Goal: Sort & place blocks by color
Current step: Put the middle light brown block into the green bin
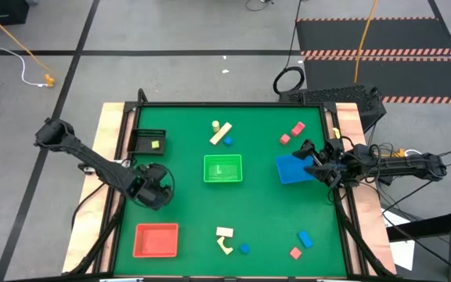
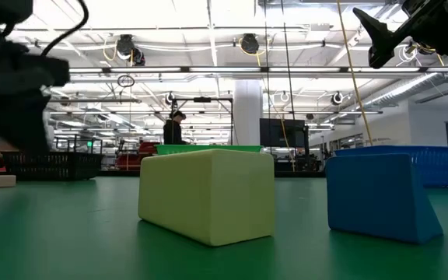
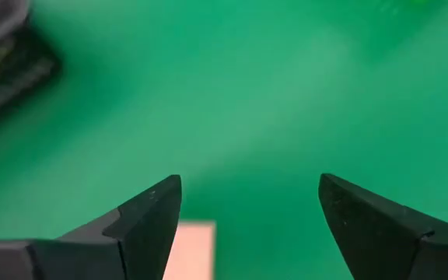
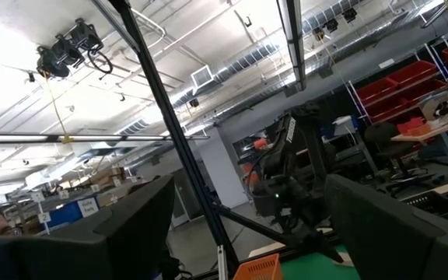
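Nearest the front edge of the green worktop (image 1: 186, 204) lie the unsorted pieces: a cream block (image 1: 225, 233) touching a cream arch (image 1: 225, 247), a small blue cube (image 1: 244, 249) just beside them, and farther right a blue block (image 1: 304, 239) and a pink block (image 1: 295, 253). The red tray (image 1: 156, 240) sits at the front left, a shallow square with raised walls, seemingly empty. Just behind it the left gripper (image 1: 153, 188) hovers over bare felt-like surface with its dark wedge-shaped fingers (image 3: 150, 214) spread wide and nothing between them; a judgement is that it stands ready for a pick. In the middle, the green tray (image 1: 222, 169) has latticed walls. To its right the right gripper (image 1: 313, 160) hangs at the edge of the blue tray (image 1: 291, 169), its jaws wide and empty, pointing upward into the room. Farther back, a cream bar (image 1: 221, 134) lies diagonally with a yellow-green block (image 1: 215, 124) and a tiny blue block (image 1: 229, 141) close by, two pink blocks (image 1: 292, 133) sit apart to the right, and the black tray (image 1: 146, 141) holds one yellow-green cube (image 1: 156, 144).
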